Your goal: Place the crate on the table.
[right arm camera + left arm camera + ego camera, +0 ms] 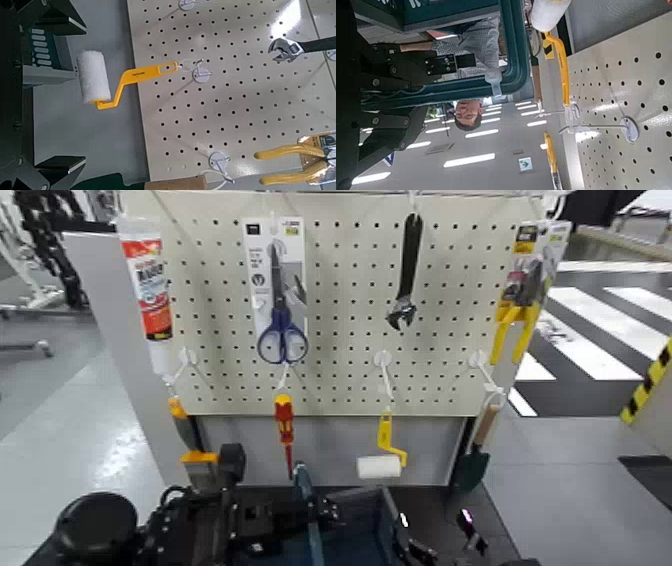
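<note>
Head view: crate (350, 525) sits at bottom centre, dark walls w/ a blue-grey bar (305, 510) across its middle, held up in front of the beige pegboard (340, 300). We see the left gripper (215, 525) at the crate's middle bar and the right gripper (440, 550) at its right wall; jaw state cannot be told here. Pegboard carries scissors (280, 325), wrench (405, 275), yellow pliers (520, 315), red screwdriver (285, 425), paint roller (380, 460).

Left wrist view: left gripper (431, 75) clamps the crate's teal-dark bar (514, 47), fingers pressed on it.

Right wrist view: only dark gripper parts at frame edge; we cannot tell jaw state. Roller (93, 77) hangs beside pegboard (238, 103), wrench (289, 51) and pliers (301, 158) also visible.
</note>
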You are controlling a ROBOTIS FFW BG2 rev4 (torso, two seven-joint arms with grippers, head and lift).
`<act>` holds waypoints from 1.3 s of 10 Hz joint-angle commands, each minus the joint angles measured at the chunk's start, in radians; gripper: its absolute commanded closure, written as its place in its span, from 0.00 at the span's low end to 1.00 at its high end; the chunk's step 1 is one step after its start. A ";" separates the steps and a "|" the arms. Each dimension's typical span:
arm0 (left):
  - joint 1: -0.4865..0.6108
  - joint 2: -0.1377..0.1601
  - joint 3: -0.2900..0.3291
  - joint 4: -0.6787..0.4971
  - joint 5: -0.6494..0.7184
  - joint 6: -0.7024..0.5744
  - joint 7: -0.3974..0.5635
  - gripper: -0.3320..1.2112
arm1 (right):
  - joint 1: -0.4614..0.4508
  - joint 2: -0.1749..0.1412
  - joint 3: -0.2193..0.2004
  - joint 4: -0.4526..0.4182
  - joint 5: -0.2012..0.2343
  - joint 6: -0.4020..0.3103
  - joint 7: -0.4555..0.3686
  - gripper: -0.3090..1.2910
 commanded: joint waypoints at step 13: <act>-0.145 -0.035 -0.162 0.181 -0.229 -0.096 -0.255 0.98 | -0.005 0.003 0.009 0.008 -0.007 -0.018 0.000 0.29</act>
